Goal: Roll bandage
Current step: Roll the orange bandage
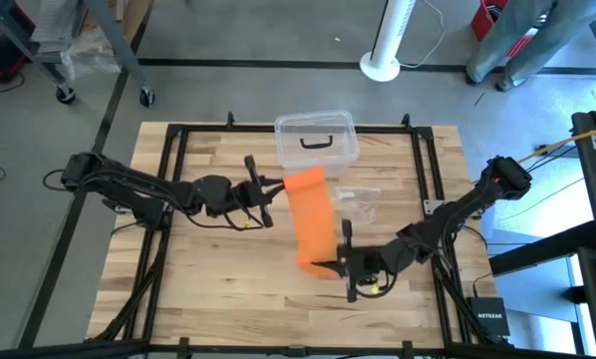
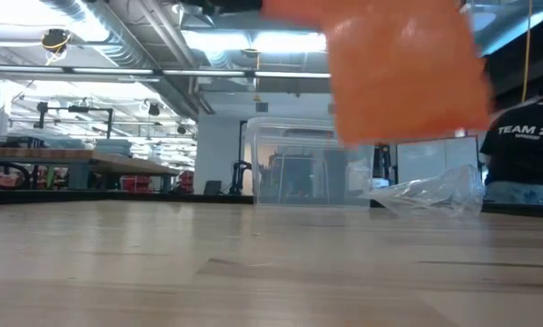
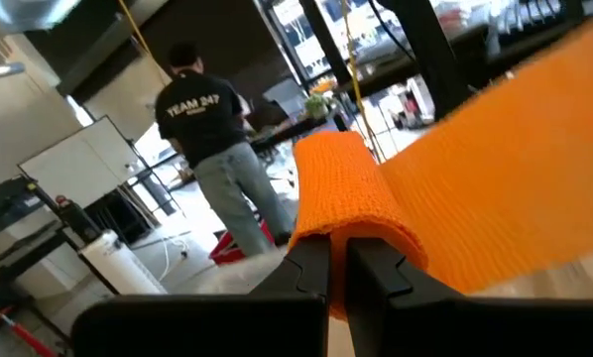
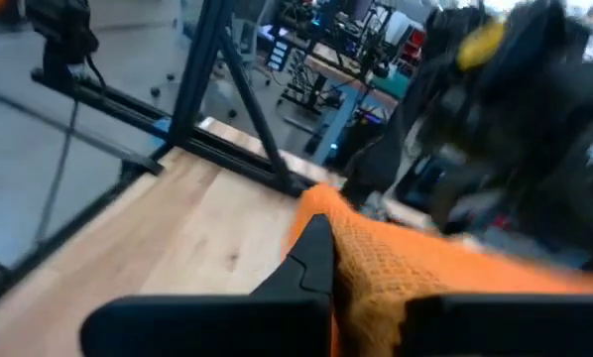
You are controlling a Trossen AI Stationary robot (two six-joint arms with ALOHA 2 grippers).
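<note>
L gripper (image 1: 263, 189) sits at about 11 o'clock from table centre, fingers (image 3: 311, 268) pressed onto one end of the bandage (image 1: 311, 217), fabric folded over the tips in its wrist view. Bandage runs as a flat orange band from there toward 5 o'clock, held off the table (image 1: 208, 279); low view shows it hanging in air above the wood. R gripper (image 1: 340, 264) at about 5 o'clock pinches the other end, cloth bunched at its tips.

Risks, as judgement:
- Band looks slack and unrolled; if the arms pull apart, an end could slip out, since each grip is only on a thin edge.
- Twisting while held aloft could skew the roll or make it telescope.
- Clear box (image 1: 316, 140) at 12 o'clock and wrapper (image 1: 363, 206) just beside the band, approx 2 o'clock: a swing could snag or drag either.
</note>
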